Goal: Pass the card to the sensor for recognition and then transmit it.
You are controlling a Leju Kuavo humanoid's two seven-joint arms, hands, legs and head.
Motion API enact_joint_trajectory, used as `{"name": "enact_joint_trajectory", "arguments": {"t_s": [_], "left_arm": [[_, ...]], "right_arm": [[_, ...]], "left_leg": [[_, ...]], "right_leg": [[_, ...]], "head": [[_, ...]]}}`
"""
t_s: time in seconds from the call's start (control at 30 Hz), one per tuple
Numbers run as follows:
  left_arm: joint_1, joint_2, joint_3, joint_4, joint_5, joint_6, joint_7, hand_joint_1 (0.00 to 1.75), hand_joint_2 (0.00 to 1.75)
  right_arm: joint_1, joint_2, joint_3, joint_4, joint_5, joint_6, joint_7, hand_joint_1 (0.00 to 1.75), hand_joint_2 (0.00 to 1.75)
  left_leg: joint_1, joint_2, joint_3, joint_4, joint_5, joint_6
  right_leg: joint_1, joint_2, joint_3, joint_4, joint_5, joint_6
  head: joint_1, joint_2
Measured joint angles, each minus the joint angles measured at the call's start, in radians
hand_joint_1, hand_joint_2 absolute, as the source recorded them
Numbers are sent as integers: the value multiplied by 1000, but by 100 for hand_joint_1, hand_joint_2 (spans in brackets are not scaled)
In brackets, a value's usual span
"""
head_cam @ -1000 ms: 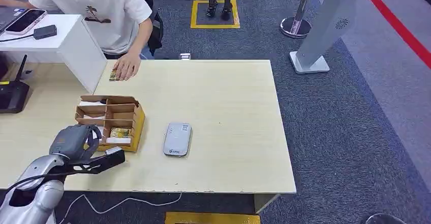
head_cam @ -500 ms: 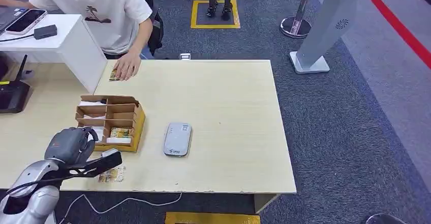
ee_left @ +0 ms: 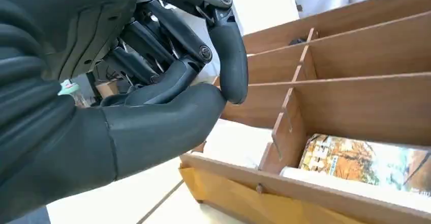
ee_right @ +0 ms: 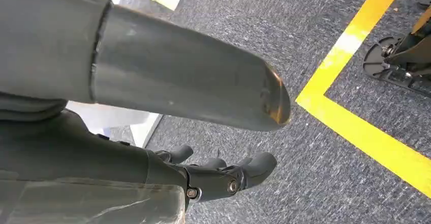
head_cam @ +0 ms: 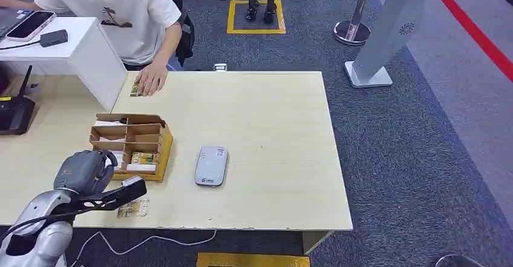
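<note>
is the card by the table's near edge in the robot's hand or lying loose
Lying loose. The card lies flat on the table, while the left hand sits above it with fingers curled on nothing.

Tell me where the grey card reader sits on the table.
In the head view, the grey card reader lies flat on the table about midway from front to back, just right of the wooden divider box and clear of it.
</note>
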Motion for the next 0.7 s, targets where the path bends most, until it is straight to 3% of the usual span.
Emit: {"name": "enact_joint_trajectory", "arguments": {"t_s": [0.27,0.3,0.33,0.7], "left_arm": [[0,-13,7,-20,-24,28,0,175,175],[0,-15,10,-25,-26,32,0,2,175],[0,-18,13,-33,-37,39,1,0,0],[-21,-126,50,-89,-156,123,17,0,0]], "right_arm": [[1,0,-1,0,0,0,1,0,0],[1,0,-3,0,0,0,1,0,0],[1,0,-6,0,0,0,2,0,0],[1,0,-23,0,0,0,2,0,0]], "left_leg": [[0,0,0,0,0,0],[0,0,0,0,0,0],[0,0,0,0,0,0],[0,0,0,0,0,0]], "right_leg": [[0,0,0,0,0,0],[0,0,0,0,0,0],[0,0,0,0,0,0],[0,0,0,0,0,0]], "head": [[0,0],[0,0],[0,0],[0,0]]}}
